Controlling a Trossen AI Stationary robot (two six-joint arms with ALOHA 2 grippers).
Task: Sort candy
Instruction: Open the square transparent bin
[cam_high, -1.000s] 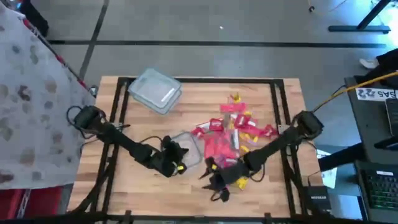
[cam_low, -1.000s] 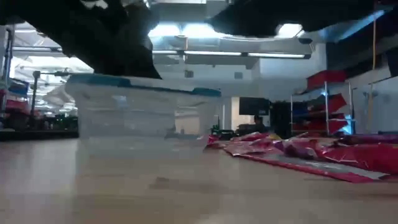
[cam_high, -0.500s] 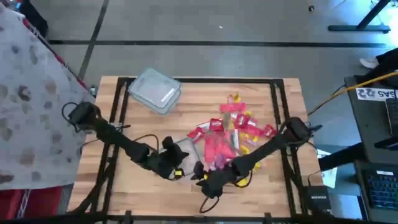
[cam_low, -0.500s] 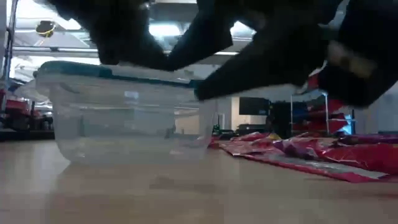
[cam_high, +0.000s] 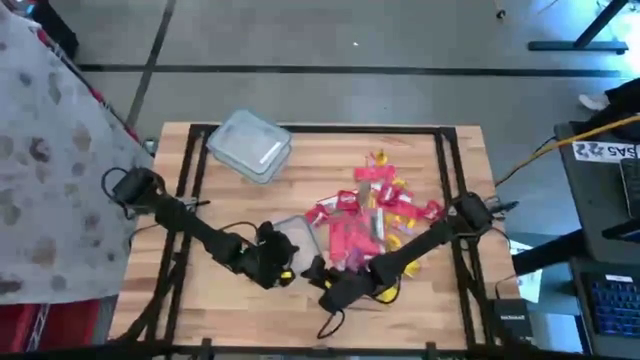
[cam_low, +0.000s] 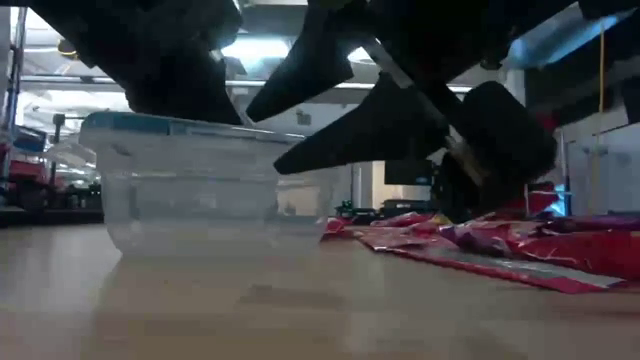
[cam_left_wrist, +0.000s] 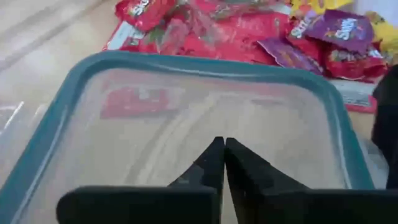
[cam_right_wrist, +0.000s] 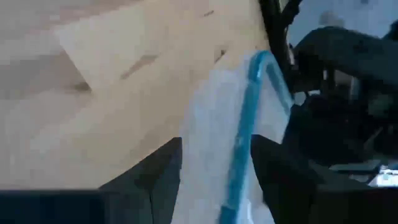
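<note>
clear tub (cam_low: 215, 185) beside red candy (cam_low: 480, 245), dark arms above.

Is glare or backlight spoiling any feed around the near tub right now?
Low view: ceiling lights backlight both arms into black silhouettes above the clear tub. Left wrist view: no harsh glare; a red patch shows on the tub's clear floor, candy beyond, left gripper shut. Right wrist view: evenly lit, the tub's teal rim between the open right gripper.

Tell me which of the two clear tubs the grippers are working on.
The near tub beside the candy pile; left gripper and right gripper are both at it. The far tub sits alone.
</note>
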